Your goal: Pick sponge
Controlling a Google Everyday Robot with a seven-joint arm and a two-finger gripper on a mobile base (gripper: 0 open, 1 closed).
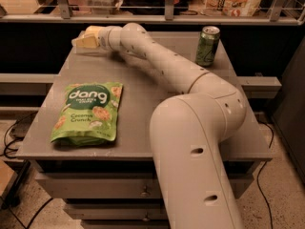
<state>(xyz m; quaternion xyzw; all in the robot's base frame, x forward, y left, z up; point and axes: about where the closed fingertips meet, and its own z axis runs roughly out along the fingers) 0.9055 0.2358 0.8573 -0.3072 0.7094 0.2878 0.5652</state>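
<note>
Far-left on table [136, 92], 1 tool [91, 32] by 1 sponge [84, 43], grip unclear; 1 bag [88, 111], 1 can [208, 45].

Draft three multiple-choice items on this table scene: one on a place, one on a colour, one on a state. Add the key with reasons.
1. Where is the end effector?
A. at the far left corner of the table
B. over the snack bag
C. beside the soda can

2. What colour is the soda can?
A. red
B. green
C. blue

3. How is the snack bag placed?
A. standing upright
B. hanging off the edge
C. lying flat, label up

Key: 1 A, the arm stretches across to that corner. 2 B, the can's body is green. 3 C, the bag's printed front faces up, flat on the table.
</note>
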